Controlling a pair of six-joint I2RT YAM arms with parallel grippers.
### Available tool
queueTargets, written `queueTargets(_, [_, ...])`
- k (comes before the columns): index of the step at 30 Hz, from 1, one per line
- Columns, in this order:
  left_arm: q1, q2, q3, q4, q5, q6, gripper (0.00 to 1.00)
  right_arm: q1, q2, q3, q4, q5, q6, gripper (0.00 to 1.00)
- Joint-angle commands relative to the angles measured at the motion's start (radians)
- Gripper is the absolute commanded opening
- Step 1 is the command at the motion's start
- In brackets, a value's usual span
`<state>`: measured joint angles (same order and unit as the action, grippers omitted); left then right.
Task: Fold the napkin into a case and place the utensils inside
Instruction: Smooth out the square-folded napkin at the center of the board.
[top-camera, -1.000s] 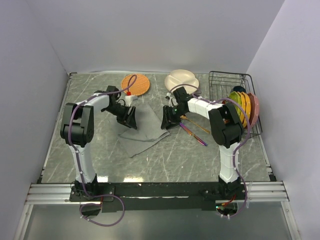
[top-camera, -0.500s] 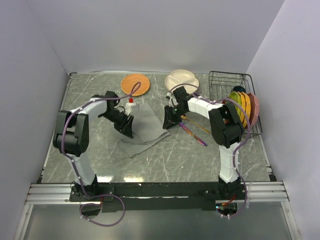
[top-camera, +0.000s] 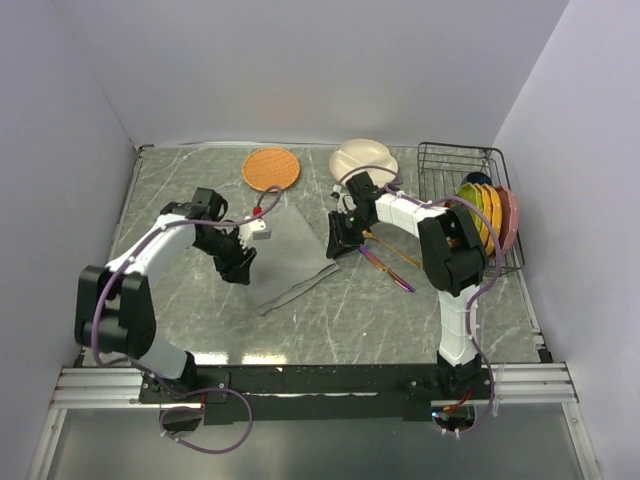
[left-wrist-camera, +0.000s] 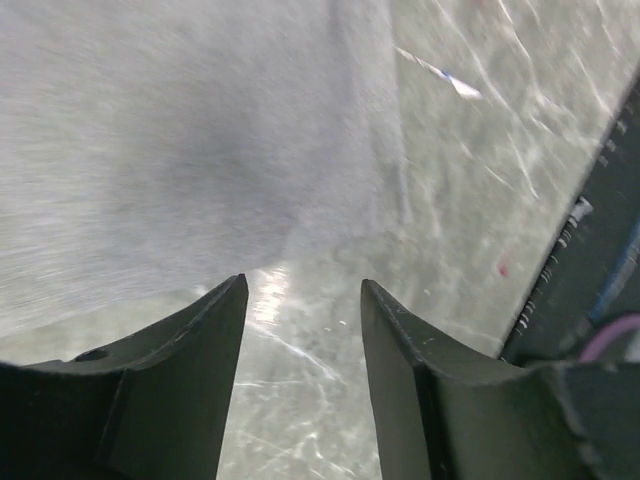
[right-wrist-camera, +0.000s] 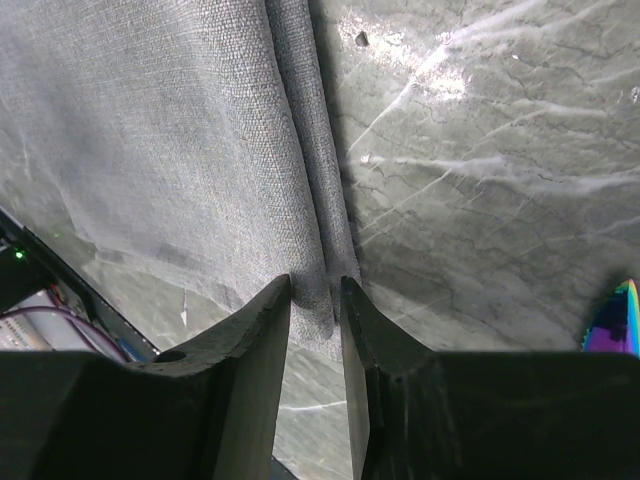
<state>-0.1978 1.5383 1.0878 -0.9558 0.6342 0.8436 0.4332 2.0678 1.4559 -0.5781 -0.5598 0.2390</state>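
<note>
The grey napkin (top-camera: 290, 252) lies folded as a slanted band in the middle of the table. My right gripper (top-camera: 335, 245) is at its right corner. In the right wrist view the jaws of the gripper (right-wrist-camera: 316, 283) are part open at the napkin's (right-wrist-camera: 150, 120) doubled edge. My left gripper (top-camera: 240, 268) hangs just off the cloth's left side. Its jaws (left-wrist-camera: 303, 285) are open over bare table, with the napkin (left-wrist-camera: 150, 130) ahead of them. The purple knife (top-camera: 385, 268) and gold spoon (top-camera: 397, 251) lie to the right of the right gripper. The knife tip (right-wrist-camera: 620, 315) shows at the right wrist view's edge.
A round orange woven mat (top-camera: 271, 168) and a cream plate (top-camera: 362, 158) sit at the back. A wire rack (top-camera: 455, 165) at the back right holds coloured plates (top-camera: 485, 215) on edge. Walls close in the table on the left and right.
My left gripper has drawn back to the left and nearer. The cloth now lies flatter and narrower. The right gripper has stayed at the right corner.
</note>
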Motion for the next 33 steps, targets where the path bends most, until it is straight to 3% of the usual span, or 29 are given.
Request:
queueTargets(1, [-0.037, -0.104, -0.048, 0.201, -0.029, -0.086, 0.57, -0.004, -0.06, 0.037, -0.02, 0.017, -0.024, 0.34])
queueTargets(12, [-0.271, -0.081, -0.158, 0.498, -0.284, -0.377, 0.55, -0.002, -0.044, 0.024, -0.014, -0.011, 0.009, 0.32])
queueTargets(24, [-0.474, -0.006, -0.206, 0.608, -0.447, -0.443, 0.53, -0.002, -0.043, 0.017, -0.019, -0.008, 0.013, 0.2])
queueTargets(33, [-0.512, 0.062, -0.221, 0.635, -0.495, -0.454, 0.52, -0.002, -0.038, 0.014, -0.025, -0.011, 0.016, 0.11])
